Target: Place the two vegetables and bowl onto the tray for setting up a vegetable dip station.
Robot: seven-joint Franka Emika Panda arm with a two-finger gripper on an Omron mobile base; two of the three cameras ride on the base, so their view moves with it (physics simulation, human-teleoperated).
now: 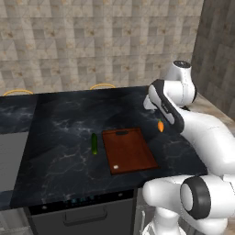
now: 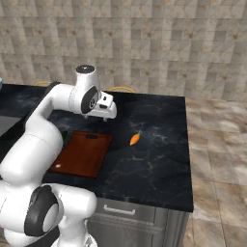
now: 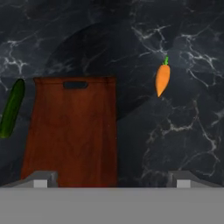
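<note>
Nothing placed yet: the flat reddish wood tray sits bare on the dark marbled counter. My gripper hangs high above, fingers spread wide, empty. Slim glossy cucumber lies just left of the tray, tapered carrot apart on its right. Bowl unseen.

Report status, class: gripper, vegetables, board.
Gripper open, empty, above counter. Board bare; cucumber and carrot flank it, apart. Nothing in the way.
</note>
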